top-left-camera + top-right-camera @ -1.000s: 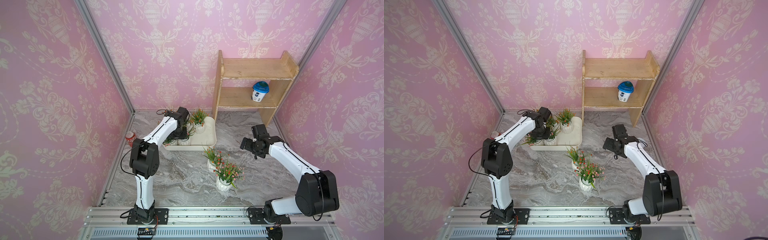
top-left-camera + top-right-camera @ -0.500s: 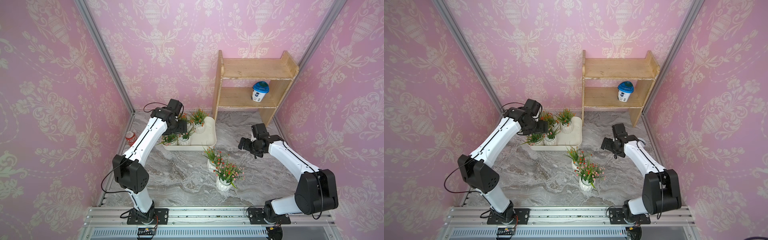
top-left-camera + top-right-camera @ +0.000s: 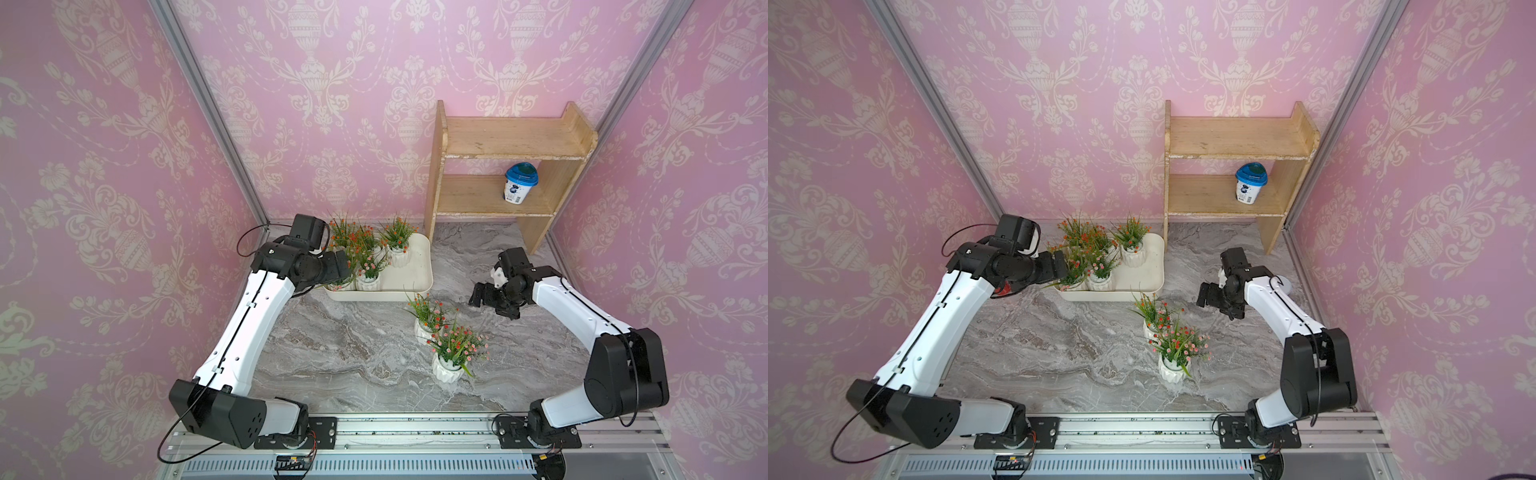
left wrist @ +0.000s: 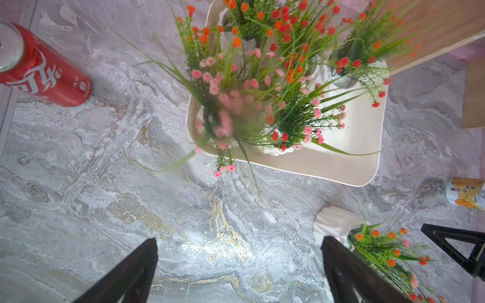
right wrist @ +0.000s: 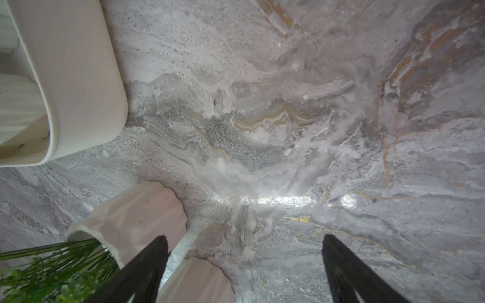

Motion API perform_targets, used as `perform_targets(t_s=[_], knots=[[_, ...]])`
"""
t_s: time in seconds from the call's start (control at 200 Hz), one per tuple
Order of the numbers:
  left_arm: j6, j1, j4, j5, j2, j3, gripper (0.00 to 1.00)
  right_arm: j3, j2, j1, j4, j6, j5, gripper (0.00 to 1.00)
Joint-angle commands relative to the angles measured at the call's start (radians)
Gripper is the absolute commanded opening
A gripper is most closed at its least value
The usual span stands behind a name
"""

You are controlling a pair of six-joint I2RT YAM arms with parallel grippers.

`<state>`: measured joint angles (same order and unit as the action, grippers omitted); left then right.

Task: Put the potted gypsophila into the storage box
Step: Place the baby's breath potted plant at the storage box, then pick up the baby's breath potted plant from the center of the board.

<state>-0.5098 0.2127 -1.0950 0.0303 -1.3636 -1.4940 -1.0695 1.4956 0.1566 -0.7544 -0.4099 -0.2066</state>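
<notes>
Five potted gypsophila (image 3: 368, 274) sit inside the storage box (image 3: 374, 296); two more stand outside it.

Left to right:
- Red can (image 4: 44, 70) is upright on the tabletop (image 3: 332, 353), off the outer side of the left tool (image 4: 239, 240).
- I see that tool spread wide with nothing between its fingers. It hangs at the box's near-left corner.
- The boxed plants crowd together, the nearest right at this tool's fingertips and blurred close under its camera.
- First loose pot (image 3: 424, 330) stands near the right tool (image 5: 244, 236), on its inner side.
- Second loose pot (image 3: 446, 370) is just past the first, toward the arm bases.
- Right tool is also wide and empty, low over the tabletop.
- In its wrist view, ribbed white pot sides show right by one of its fingers (image 5: 149, 262). Whether they touch, I cannot tell.
- Wooden shelf (image 3: 498, 137) stands beyond the right tool, with a blue-lidded cup (image 3: 519, 185) on its lower tier.
</notes>
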Motion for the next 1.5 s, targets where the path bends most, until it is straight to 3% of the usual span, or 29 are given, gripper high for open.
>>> perform_targets(t_s=[0.0,0.605,1.496], knots=[[-0.013,-0.026,0.016,0.059,0.027,0.043,0.99,0.005,-0.013,0.039,-0.056,0.033,-0.013,0.93],[-0.021,-0.054,0.047,0.103,0.041,0.132,0.99,0.082,-0.067,0.238,0.060,-0.054,0.011,0.76],[-0.035,-0.057,0.060,0.102,0.057,0.166,0.99,0.051,-0.012,0.355,0.133,-0.073,0.002,0.55]])
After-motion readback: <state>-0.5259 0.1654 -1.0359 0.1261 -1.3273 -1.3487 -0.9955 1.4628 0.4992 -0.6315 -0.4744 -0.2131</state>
